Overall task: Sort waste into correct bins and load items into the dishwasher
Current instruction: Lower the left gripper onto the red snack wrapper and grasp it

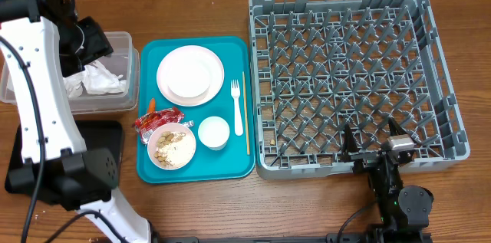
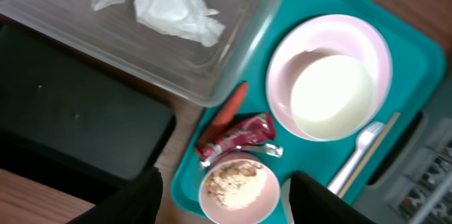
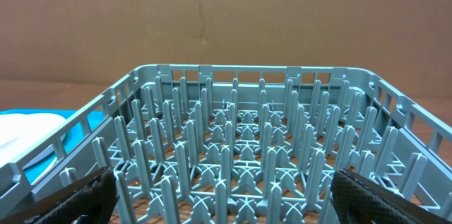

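Note:
On the teal serving tray (image 1: pixel 242 168) lie a pink-white plate (image 1: pixel 170 63) with a white bowl (image 1: pixel 190 78) on it, a white fork (image 1: pixel 236 109), a wooden stick (image 1: pixel 246 116), a small white cup (image 1: pixel 213 132), a bowl of beige food scraps (image 1: pixel 171 149), a red wrapper (image 1: pixel 157 119) and a carrot (image 1: pixel 151 105). Crumpled napkins (image 1: pixel 96 80) lie in the clear tub (image 1: pixel 123 44). My left gripper (image 1: pixel 90 41) is open and empty, high over the tub's near side; its wrist view (image 2: pixel 222 199) shows the scraps bowl (image 2: pixel 236 185) between the fingers. My right gripper (image 1: pixel 374 142) is open and empty at the grey rack's (image 1: pixel 353 74) front edge.
The black tray (image 1: pixel 107 132) lies in front of the clear tub, partly hidden by my left arm; it shows in the left wrist view (image 2: pixel 70 111). The rack (image 3: pixel 240 132) holds no dishes. Bare wooden table runs along the front edge.

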{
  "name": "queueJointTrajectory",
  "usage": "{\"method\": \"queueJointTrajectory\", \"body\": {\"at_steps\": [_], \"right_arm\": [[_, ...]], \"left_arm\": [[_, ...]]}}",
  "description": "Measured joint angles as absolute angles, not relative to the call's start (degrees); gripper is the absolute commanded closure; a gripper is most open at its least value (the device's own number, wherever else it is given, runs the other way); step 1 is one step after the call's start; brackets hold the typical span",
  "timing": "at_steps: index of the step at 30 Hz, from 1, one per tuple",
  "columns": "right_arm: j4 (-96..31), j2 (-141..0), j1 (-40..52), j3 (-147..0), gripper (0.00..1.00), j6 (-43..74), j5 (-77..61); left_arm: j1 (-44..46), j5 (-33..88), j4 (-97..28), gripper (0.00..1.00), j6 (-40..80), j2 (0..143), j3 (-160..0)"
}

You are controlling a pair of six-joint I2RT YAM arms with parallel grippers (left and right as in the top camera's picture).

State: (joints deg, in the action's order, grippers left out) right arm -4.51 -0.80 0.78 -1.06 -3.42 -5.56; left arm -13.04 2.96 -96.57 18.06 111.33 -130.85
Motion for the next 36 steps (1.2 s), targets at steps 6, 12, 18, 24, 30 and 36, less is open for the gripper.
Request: {"method": "queueJointTrajectory", "body": {"at_steps": [6,12,18,24,30,36], "right_arm": [[-4.5,-0.8,0.8,-1.1,0.00,-3.4,-5.6],[-4.5,-0.8,0.8,-1.1,0.00,-3.4,-5.6],[-4.6,-0.8,0.8,-1.1,0.00,-3.4,-5.6],[-4.5,-0.8,0.8,-1.1,0.00,-3.4,-5.6],[-4.5,-0.8,0.8,-1.1,0.00,-3.4,-5.6],[-4.5,-0.8,0.8,-1.1,0.00,-3.4,-5.6]], "left_arm": [[-9.0,4.1,-96.6,0.41,18.1,104.3,-123.6],[-4.9,2.1,-94.6,0.40,19.0,99.8,-110.2],[-3.4,-2.9,-87.0,0.36,21.2,98.1,-95.7],[-3.4,-4.4,-76.8,0.36,19.3,97.9,-82.6],[-3.4,-4.3,-69.3,0.36,14.8,97.9,-76.2],[-3.4,-4.3,-64.7,0.37,11.4,97.9,-74.9]]}}
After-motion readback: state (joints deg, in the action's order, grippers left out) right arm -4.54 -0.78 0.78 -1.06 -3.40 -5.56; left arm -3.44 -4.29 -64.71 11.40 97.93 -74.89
